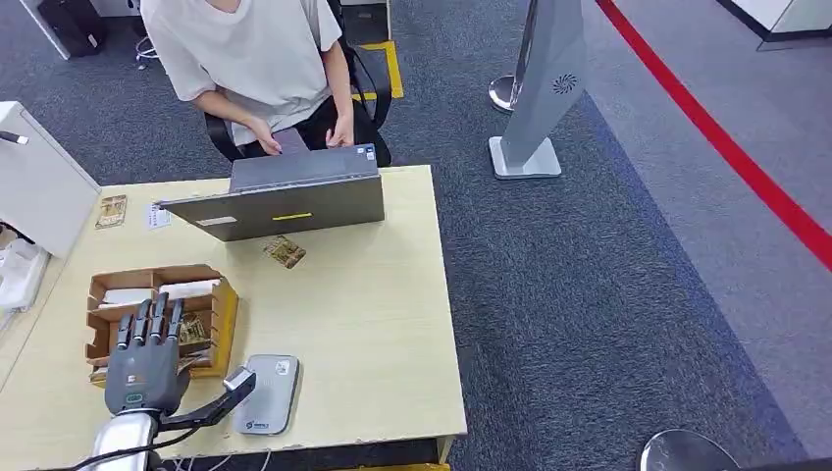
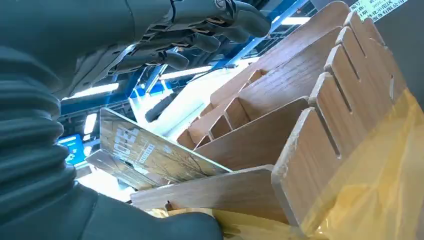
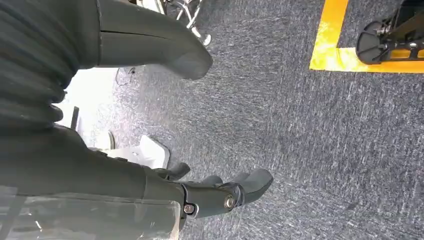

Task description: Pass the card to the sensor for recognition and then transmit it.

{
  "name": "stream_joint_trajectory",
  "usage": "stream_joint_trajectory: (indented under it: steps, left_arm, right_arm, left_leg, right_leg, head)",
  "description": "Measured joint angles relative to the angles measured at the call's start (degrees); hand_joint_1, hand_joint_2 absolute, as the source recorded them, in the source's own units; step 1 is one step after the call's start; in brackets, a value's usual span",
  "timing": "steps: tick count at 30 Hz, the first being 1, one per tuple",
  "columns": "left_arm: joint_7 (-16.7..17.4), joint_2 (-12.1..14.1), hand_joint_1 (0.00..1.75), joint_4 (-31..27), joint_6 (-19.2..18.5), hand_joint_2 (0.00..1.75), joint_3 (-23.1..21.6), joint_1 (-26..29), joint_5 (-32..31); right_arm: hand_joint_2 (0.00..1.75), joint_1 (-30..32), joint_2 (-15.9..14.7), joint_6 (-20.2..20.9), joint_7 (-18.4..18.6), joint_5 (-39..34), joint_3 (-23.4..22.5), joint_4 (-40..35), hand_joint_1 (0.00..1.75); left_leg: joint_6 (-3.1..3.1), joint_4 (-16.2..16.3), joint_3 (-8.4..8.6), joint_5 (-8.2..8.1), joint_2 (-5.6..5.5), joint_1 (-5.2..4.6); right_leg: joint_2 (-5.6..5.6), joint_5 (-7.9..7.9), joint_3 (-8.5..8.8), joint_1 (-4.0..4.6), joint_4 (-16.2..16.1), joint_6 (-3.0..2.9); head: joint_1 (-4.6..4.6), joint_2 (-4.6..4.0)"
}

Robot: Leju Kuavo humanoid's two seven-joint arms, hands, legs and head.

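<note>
Head view: the left hand (image 1: 147, 358) hovers with spread, empty fingers over a wooden organizer (image 1: 222, 312) beside the grey sensor (image 1: 267, 392). Left wrist view: cards (image 2: 150, 155) lean in the organizer's slot. Right wrist view: the right hand (image 3: 150, 115) hangs wide, empty.

Wooden slotted organiser (image 1: 221, 309), glossy cards (image 2: 150, 152), matt grey plastic sensor (image 1: 267, 394), rough carpet (image 1: 589, 294)
</note>
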Motion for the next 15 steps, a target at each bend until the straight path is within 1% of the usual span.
stream_joint_trajectory:
  steps: [15]
  left_arm:
    - [0.2,-0.2,0.0,0.0,0.4,1.75,-0.1,-0.6,0.0]
  right_arm:
    - [1.75,-0.2,-0.4,-0.7,0.0,0.0,0.1,0.8,0.0]
  left_leg:
    - [0.0,0.0,0.0,0.0,0.0,0.0]
  right_leg:
    - [0.0,0.0,0.0,0.0,0.0,0.0]
  head:
    - [0.0,0.0]
